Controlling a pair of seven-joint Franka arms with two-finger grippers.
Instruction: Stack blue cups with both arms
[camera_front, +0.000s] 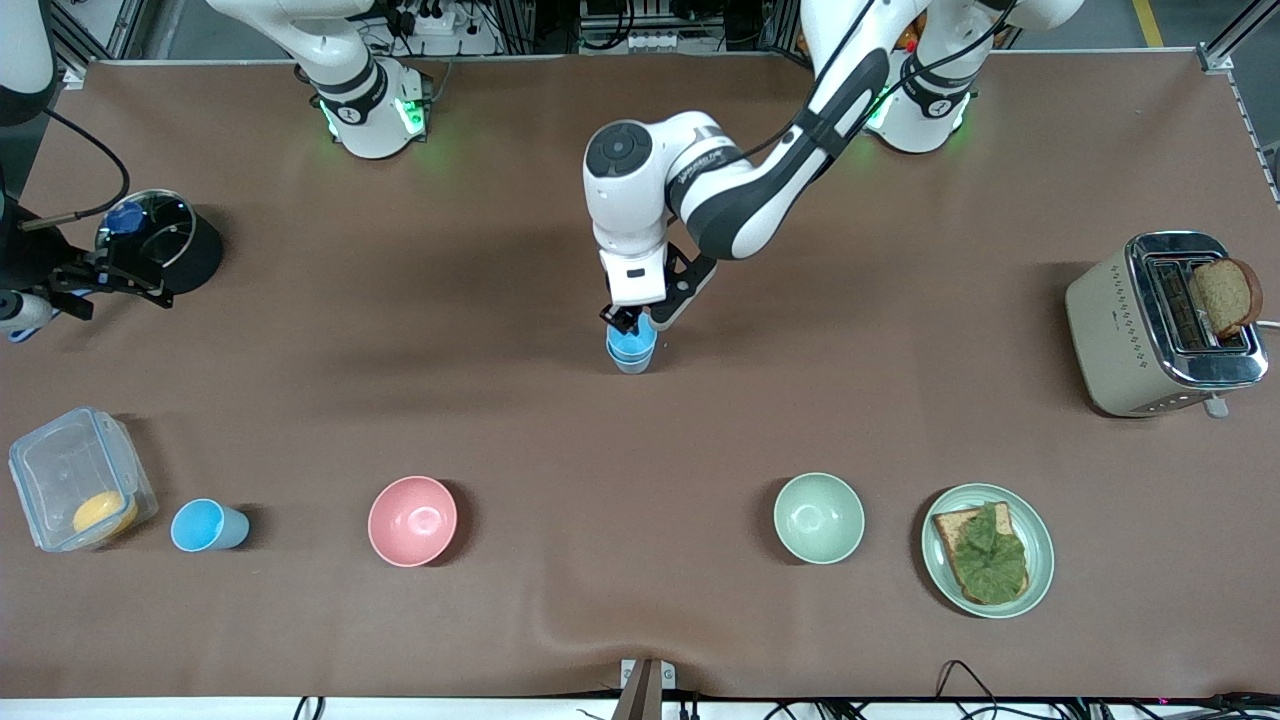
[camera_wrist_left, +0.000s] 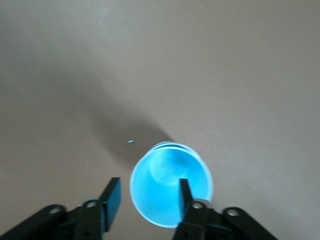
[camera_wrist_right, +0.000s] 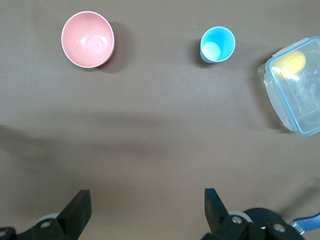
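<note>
A bright sky-blue cup (camera_front: 631, 344) sits nested in a paler grey-blue cup (camera_front: 632, 364) at the table's middle. My left gripper (camera_front: 628, 325) is right over this stack. In the left wrist view the gripper (camera_wrist_left: 148, 195) is open and straddles the rim of the sky-blue cup (camera_wrist_left: 160, 192): one finger inside, one outside, clear of the wall. Another blue cup (camera_front: 205, 526) stands upright near the front camera toward the right arm's end; it also shows in the right wrist view (camera_wrist_right: 217, 45). My right gripper (camera_front: 110, 278) (camera_wrist_right: 147, 207) is open and empty, up over the table's right-arm end.
A pink bowl (camera_front: 412, 520) (camera_wrist_right: 87, 39), a pale green bowl (camera_front: 818, 517) and a plate with bread and lettuce (camera_front: 1040, 560) stand in the row nearest the front camera. A clear lidded box (camera_front: 75, 478) stands beside the lone cup. A black pot (camera_front: 185, 245) and a toaster (camera_front: 1150, 325) stand at the ends.
</note>
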